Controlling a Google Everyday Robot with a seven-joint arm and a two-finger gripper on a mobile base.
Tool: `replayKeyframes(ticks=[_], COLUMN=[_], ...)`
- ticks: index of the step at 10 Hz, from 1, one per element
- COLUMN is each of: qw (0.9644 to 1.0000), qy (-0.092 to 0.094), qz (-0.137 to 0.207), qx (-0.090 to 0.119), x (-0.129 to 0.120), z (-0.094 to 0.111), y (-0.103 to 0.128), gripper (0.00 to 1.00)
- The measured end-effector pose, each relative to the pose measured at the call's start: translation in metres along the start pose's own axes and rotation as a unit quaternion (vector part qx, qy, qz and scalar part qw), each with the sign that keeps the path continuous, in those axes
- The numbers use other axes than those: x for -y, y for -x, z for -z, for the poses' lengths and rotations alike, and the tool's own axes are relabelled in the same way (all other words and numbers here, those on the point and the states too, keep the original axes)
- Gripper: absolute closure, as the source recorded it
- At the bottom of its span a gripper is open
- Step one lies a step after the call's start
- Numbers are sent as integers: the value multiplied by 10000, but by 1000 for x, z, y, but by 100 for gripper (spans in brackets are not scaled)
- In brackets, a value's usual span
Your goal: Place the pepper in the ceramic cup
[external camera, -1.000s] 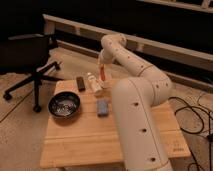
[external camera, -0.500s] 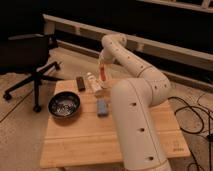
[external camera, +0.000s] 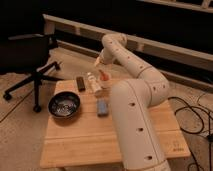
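1. Over the far edge of the wooden table point(external camera: 90, 145), the gripper point(external camera: 101, 75) hung at the end of the white arm point(external camera: 135, 100), the pepper point(external camera: 103, 76) below its tip.
2. It was open, not clenched on the pepper.
3. One ceramic cup point(external camera: 98, 92) sat just below.
4. One dark bowl point(external camera: 64, 105), one blue block point(external camera: 102, 107), one whitish bottle point(external camera: 92, 81) and one dark bar point(external camera: 80, 83) lay around it.

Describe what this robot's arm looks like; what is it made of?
The arm is thick, rounded, cream-white tubing in bulging jointed segments, smooth like plastic, dotted with small dark holes. No cables run along it. It narrows to the tool at the wooden table's far edge, too small to describe.
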Motion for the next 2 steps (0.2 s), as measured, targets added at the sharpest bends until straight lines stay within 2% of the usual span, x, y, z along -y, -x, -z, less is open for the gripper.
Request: replayKeyframes(ticks=[2], qw=[10000], qy=[40], qz=[32], qx=[32], x=[-3], z=[2], y=[2], gripper=[38])
